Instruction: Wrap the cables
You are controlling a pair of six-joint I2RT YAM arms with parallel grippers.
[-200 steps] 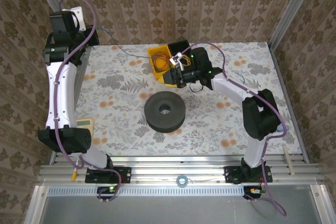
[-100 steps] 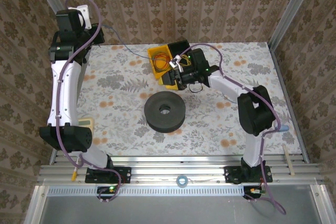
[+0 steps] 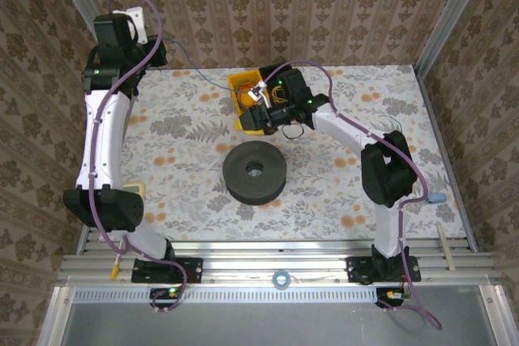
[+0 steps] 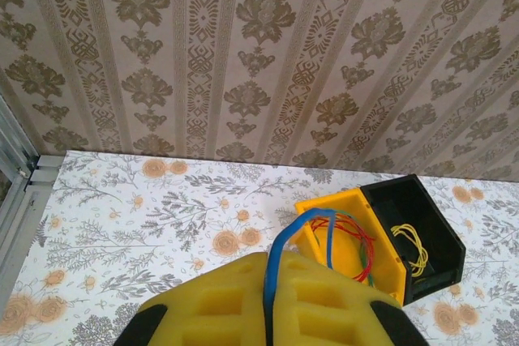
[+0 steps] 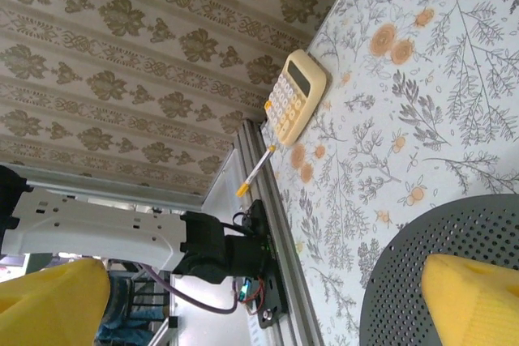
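My left gripper (image 4: 268, 301) is shut on the bright blue cable (image 4: 285, 242), pinched between its yellow foam fingers (image 4: 215, 305). From there the cable arcs up and drops into the yellow bin (image 4: 345, 253), which also holds red wires. A yellow cable (image 4: 409, 245) lies coiled in the adjoining black bin (image 4: 434, 224). In the top view the left gripper (image 3: 156, 53) is raised at the back left, and the blue cable (image 3: 199, 75) runs thinly from it to the yellow bin (image 3: 241, 85). My right gripper (image 3: 258, 113) hovers at that bin's near side; its jaws stand wide open and hold nothing (image 5: 259, 301).
A dark grey perforated ring (image 3: 254, 172) lies mid-table, also showing in the right wrist view (image 5: 442, 269). A cream calculator (image 3: 134, 193) (image 5: 296, 101) sits at the left edge. A pen (image 5: 255, 172) lies on the front rail. A tape roll (image 3: 281, 279) rests on the front rail.
The left arm has swung to the right at the back, drawing the blue cable along. The right gripper has shifted left and back along the bin.
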